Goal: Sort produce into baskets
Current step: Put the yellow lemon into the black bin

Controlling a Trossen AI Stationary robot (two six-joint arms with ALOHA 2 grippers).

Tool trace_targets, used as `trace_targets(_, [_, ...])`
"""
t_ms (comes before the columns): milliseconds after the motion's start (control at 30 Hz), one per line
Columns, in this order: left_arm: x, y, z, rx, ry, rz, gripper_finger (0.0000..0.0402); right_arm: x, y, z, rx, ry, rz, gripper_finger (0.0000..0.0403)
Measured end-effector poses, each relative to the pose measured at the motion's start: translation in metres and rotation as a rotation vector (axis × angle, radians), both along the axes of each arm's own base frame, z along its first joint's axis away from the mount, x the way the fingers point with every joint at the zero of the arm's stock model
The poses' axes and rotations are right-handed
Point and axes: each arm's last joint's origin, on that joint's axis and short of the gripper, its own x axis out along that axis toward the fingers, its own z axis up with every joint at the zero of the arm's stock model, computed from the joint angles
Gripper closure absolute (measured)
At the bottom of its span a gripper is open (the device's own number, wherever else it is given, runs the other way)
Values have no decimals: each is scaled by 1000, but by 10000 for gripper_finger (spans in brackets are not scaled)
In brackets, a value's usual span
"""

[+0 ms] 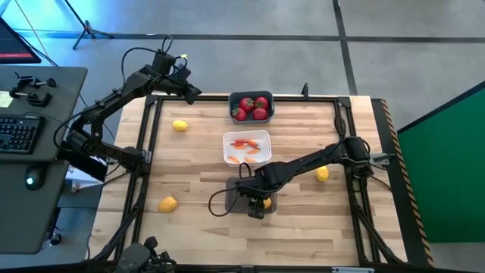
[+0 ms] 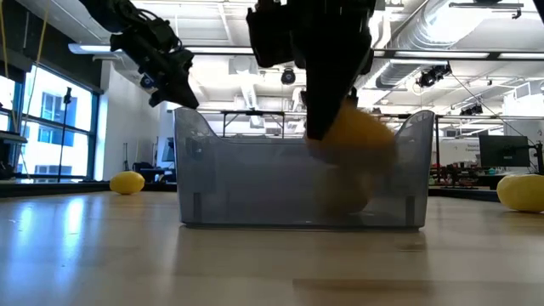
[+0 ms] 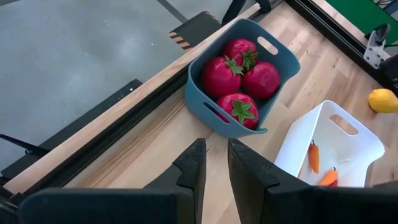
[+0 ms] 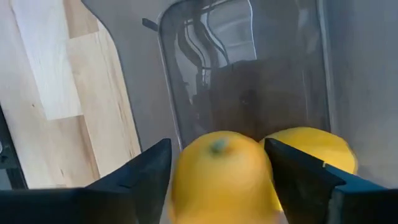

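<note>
Wooden table point(image 1: 197, 182) was mid-sort: a lemon point(image 4: 221, 177) was being let go into the grey bin point(image 2: 297, 183) by the right gripper point(image 1: 258, 206), jaws spread, left gripper point(image 3: 214, 168) nearly pressed together, lifting clear needed next.

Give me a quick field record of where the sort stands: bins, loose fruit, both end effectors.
blue bin: four strawberries
white bin: chili peppers
grey bin: one lemon inside
right end effector: above grey bin, fingers spread, second lemon between them
left end effector: far edge of table, empty
loose lemons: three
</note>
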Motion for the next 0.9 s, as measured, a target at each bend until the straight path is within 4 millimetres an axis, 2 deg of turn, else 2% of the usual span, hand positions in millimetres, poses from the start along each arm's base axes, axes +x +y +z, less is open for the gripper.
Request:
trace_targets(233, [-1,-1,-2,-20,14,1,349,5,2,-11,27,9,0,147])
trace_targets(400, [-2,-3,-3,-24,33,-12,336,6,3,-7,30,7,1,145])
trace_targets(500, [-2,-4,-4,-14,56,-41,313,6,3,9,20,5,28,144])
trace_targets(633, [-3,-9,-8,0,112,-112,277,2,-2,41,-34,-3,89,144])
trace_targets(800, [-7,-16,-14,32,279,-163,240,-10,-23,81,-88,38,96,148])
trace_targets(900, [-9,-22,-18,31,393,-215,226,-18,-41,98,-107,31,77,170])
